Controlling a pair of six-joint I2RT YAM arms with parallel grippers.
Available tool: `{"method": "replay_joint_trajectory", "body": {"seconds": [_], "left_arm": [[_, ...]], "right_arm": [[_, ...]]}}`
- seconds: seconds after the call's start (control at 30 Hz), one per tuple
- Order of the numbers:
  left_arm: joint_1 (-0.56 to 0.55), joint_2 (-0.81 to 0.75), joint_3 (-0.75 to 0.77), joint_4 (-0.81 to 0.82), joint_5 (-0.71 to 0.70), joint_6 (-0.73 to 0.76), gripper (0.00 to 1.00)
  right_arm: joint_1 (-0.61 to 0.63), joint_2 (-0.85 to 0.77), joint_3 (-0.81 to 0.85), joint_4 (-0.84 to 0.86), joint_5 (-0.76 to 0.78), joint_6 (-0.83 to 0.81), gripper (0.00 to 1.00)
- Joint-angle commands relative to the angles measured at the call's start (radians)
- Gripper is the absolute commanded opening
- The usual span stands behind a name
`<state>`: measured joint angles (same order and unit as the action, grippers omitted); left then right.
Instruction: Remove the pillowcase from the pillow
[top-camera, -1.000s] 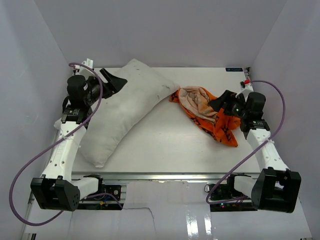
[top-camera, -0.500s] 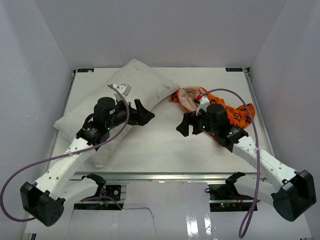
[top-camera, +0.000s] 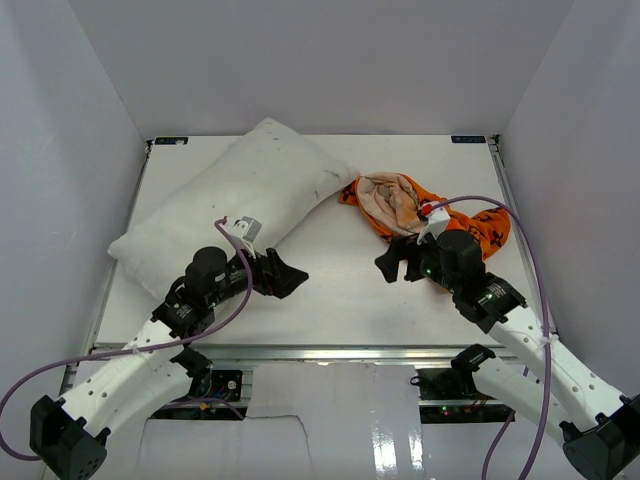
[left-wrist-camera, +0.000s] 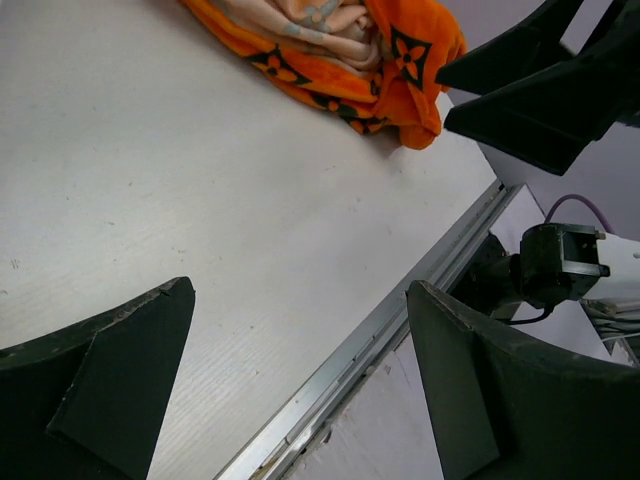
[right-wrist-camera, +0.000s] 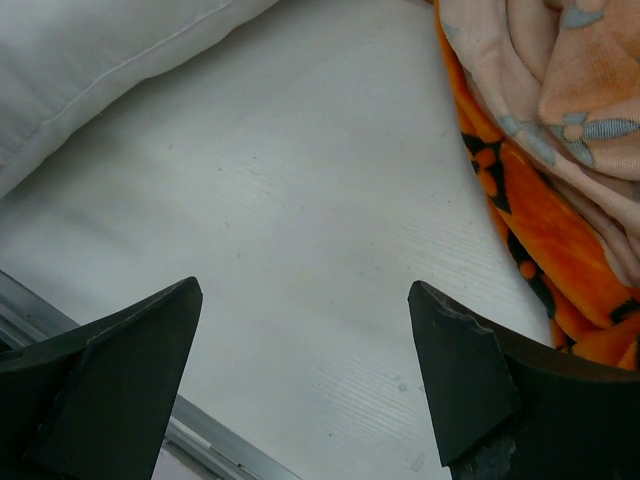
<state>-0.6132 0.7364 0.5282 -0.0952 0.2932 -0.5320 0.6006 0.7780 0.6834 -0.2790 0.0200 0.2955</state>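
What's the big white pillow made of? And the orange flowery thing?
The pillow looks like matte white cloth over soft stuffing: it is plump, with a stitched seam at its edge. The pillowcase looks like thin printed fabric, orange outside and pale peach inside; it lies crumpled in soft folds. Which fibre, I cannot tell.

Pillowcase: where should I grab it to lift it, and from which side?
Pinch the raised peach folds of the pillowcase, coming from above with the right tool, probably; the heap bunches highest there, while its orange edges lie flat on the table.
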Motion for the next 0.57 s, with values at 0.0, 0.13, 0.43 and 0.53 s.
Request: {"method": "replay_joint_trajectory", "body": {"seconds": [0.0,0.13,0.43,0.53], "left_arm": [[-0.005,-0.051,-0.016,0.065,-0.031,0.000,0.98],[-0.005,-0.048,-0.022,0.066,-0.020,0.000,0.98],[-0.007,-0.049,-0.016,0.072,-0.009,-0.010,0.98],[-0.007,-0.052,-0.014,0.071,-0.006,-0.010,0.98]], "right_arm": [[0.002,-0.031,-0.031,-0.012,0.047,-0.007,0.90],[0.002,-0.055,-0.087,0.034,0.032,-0.002,0.90],[0.002,-0.054,-0.085,0.049,0.015,-0.006,0.90],[0.002,-0.063,-0.091,0.049,0.021,-0.006,0.90]]}}
